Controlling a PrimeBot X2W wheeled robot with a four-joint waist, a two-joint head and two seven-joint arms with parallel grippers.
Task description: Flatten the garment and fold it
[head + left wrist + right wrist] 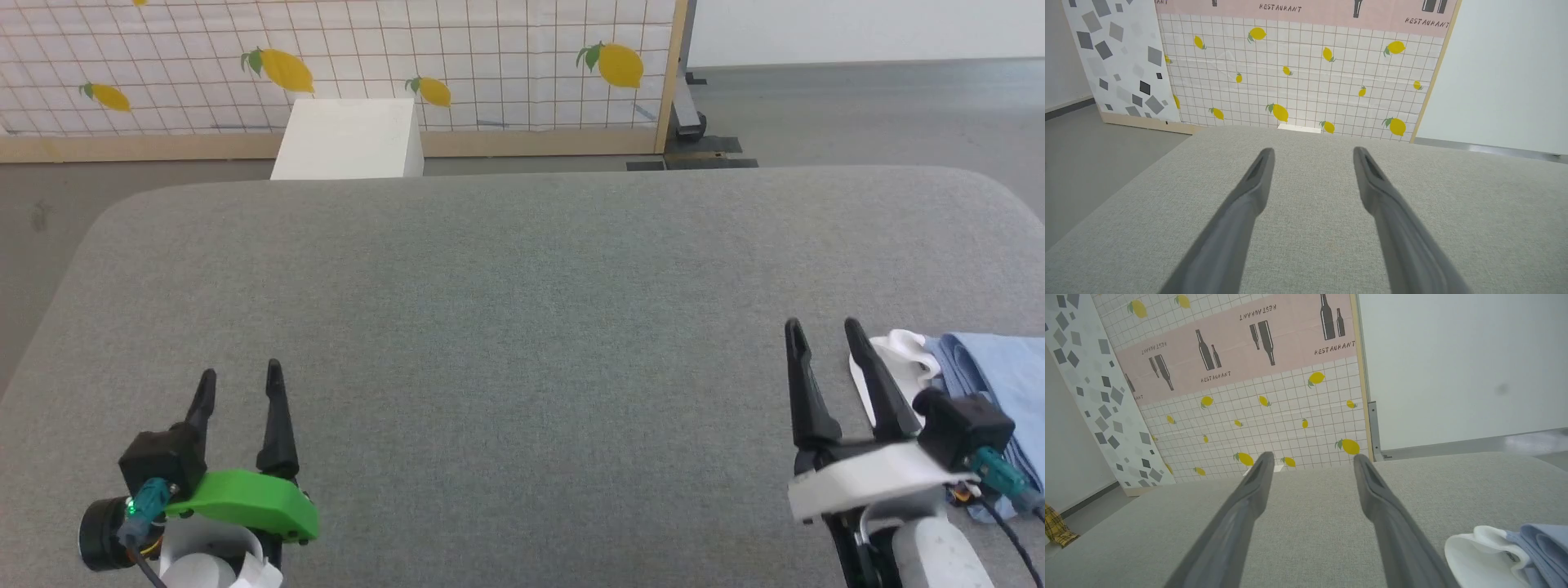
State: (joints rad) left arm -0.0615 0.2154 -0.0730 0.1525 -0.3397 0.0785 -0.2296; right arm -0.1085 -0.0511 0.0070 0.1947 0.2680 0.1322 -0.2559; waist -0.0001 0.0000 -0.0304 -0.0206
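The garment [1000,384] is lying bunched at the near right edge of the grey padded surface [522,269]. Its light-blue folds are heaped together, and a white part (the fabric is curling over there) is showing at its left end. The right gripper [821,324] is moving just to the left of that white part. Its two dark fingers are standing apart with nothing between them and pointing toward the far side. In the right wrist view those spread fingers are framing bare grey fabric, and the garment is sitting at the lower right corner, just beside the right-hand finger. The finger is not touching the cloth.

The left gripper [241,369] is moving over the near left of the surface, well apart from the garment. Its jaws are likewise standing open and empty, with plain grey fabric showing between them in the left wrist view.

Beyond the far edge a white box [347,139] is standing on the floor, in front of a grid-patterned panel printed with lemons [490,73].
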